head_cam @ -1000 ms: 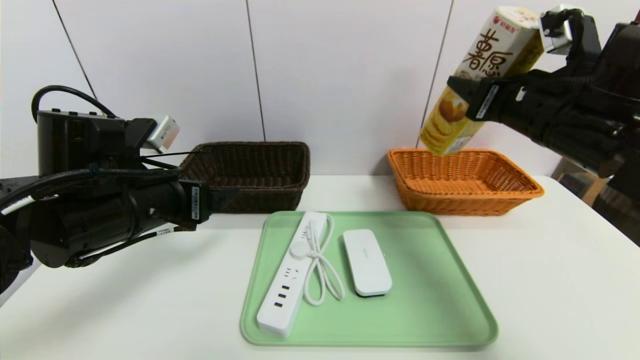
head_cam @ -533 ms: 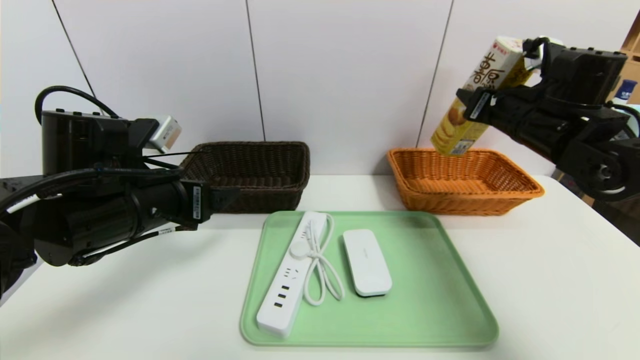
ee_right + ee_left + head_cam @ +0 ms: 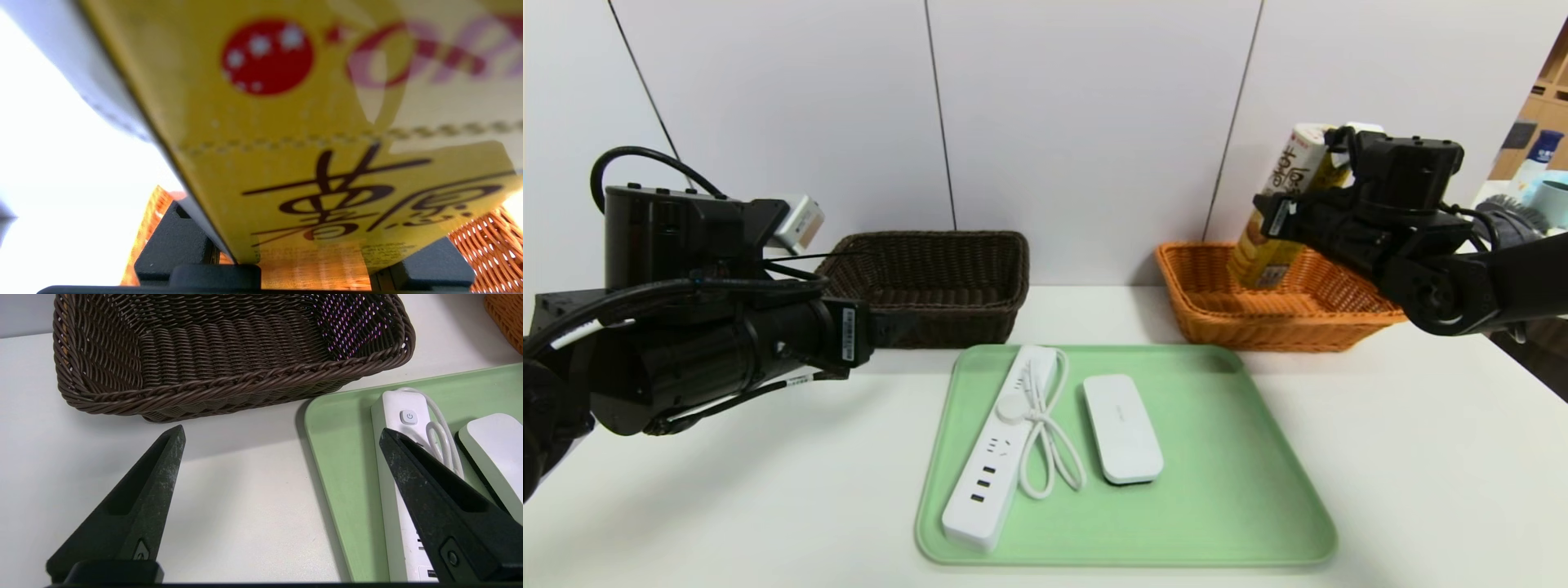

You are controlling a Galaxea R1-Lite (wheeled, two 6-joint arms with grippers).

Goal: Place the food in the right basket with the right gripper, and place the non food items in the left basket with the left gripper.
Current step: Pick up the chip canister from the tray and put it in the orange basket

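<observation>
The yellow and cream food carton (image 3: 1282,204) stands tilted, its lower end dipping inside the orange right basket (image 3: 1282,314). My right gripper (image 3: 1286,216) is shut on the carton's middle. In the right wrist view the carton (image 3: 327,143) fills the space between the fingers, with orange wicker (image 3: 490,245) behind it. The power strip (image 3: 1001,445) with its looped cord and the flat white device (image 3: 1121,429) lie on the green tray (image 3: 1241,490). My left gripper (image 3: 282,433) hovers open and empty over the table, between the dark brown left basket (image 3: 229,355) and the power strip (image 3: 402,477).
The brown basket (image 3: 931,282) and the orange basket stand side by side at the back, against the wall. The tray sits in front of them at the table's middle. Shelving with bottles shows at the far right.
My right arm has carried the carton down and farther back, from high above the orange basket until its lower end is inside the rim. The left arm has barely shifted.
</observation>
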